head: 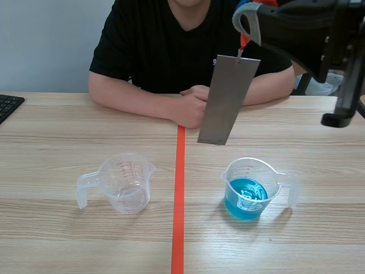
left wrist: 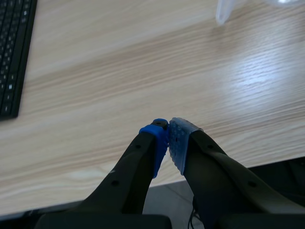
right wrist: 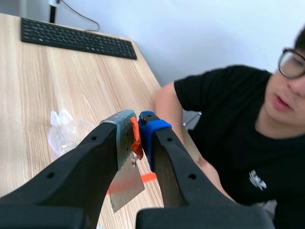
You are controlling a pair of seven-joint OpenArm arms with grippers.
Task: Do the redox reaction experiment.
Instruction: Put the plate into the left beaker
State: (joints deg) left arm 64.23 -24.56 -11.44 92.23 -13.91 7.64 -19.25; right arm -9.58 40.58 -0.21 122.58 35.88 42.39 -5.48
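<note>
At the nine o'clock edge of the counter [head: 57, 240] lies a corner of a black keyboard [head: 8, 105]. The left hand [left wrist: 168, 138] hangs over bare wood near it, its pads pressed together on nothing. A clear measuring cup [head: 126, 182], seemingly empty, stands at about seven o'clock from the task's piece, with its handle turned to nine o'clock. Just right of the orange-red line the metal strip [head: 227, 100] hangs in the air, well above the counter and in front of the person [head: 171, 51] seated at twelve o'clock. It is a flat, dull grey rectangle, plain on its face. It leans, with its top toward one o'clock and its lower edge toward seven. I judge it thin, stiff and light, with smooth faces that would slip between soft pads and edges that may be sharp. The best place to take it is therefore the small orange tab [right wrist: 136, 140] at its top, which leaves the lower part clean for dipping. Held by so small a point it can probably swing, so it wants slow handling. At about five o'clock from its lower edge stands the blue cup [head: 249, 188], clear plastic, roughly a third full of blue liquid. It is likely light enough to tip if its rim is knocked. The right hand [head: 244, 41], raised at two o'clock, is closed on the tab and carries the strip.
</note>
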